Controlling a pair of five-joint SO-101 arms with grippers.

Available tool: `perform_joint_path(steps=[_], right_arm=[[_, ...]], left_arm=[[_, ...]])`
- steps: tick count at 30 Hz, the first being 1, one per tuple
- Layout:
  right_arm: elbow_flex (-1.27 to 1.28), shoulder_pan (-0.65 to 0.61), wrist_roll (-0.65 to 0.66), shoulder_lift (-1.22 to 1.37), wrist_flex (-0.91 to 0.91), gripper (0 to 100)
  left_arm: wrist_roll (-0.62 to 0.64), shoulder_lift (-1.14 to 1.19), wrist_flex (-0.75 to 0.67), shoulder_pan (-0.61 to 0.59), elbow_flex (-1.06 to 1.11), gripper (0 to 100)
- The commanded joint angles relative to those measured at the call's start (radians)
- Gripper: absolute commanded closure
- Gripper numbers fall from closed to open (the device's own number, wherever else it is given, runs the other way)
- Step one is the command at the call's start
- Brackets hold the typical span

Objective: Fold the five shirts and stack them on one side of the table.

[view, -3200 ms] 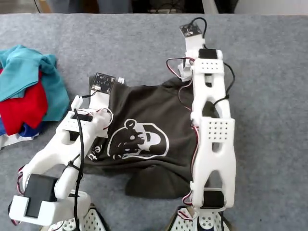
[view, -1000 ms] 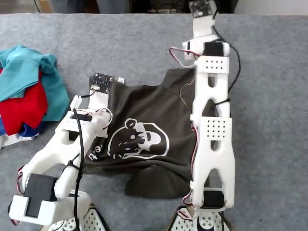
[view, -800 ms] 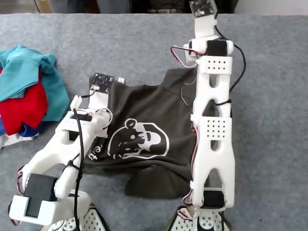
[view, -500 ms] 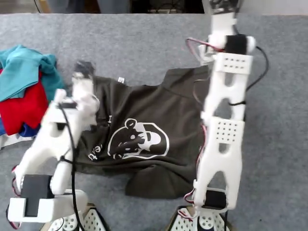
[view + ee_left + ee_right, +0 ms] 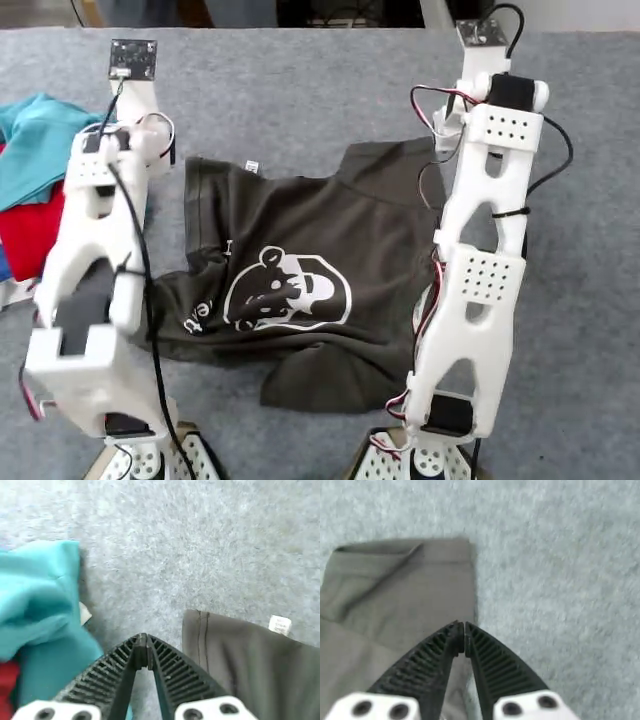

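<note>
2 claws, both pressed together with nothing held. Your left gripper is over bare table, between the teal shirt and the dark shirt spread mid-table; your right gripper is at its sleeve edge.

Bright, even, diffuse light from overhead across the grey table. Shadows are soft and short. A faint one hugs the teal shirt along its edge. A thin dark line runs beside the dark shirt hem. White arm shells read brightest.
</note>
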Motion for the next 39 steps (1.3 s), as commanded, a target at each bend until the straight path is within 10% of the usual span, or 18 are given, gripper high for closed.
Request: perform_joint_path(steps=[1, 20, 39], right_arm=[[0.001, 0.0, -0.006, -0.056, -0.072, 89.9], [-0.01, -0.055, -0.008, 0.16, -0.288, 80.7], [-0.021, -0.081, -0.003, 0.331, -0.411, 87.6]], left_arm=[[0.029, 0.124, 0.077, 0.008, -0.219, 97], [0.173, 0.664, 0.591, 0.008, -1.053, 90], [0.167, 0.783, 0.698, 0.001, -1.27, 91]])
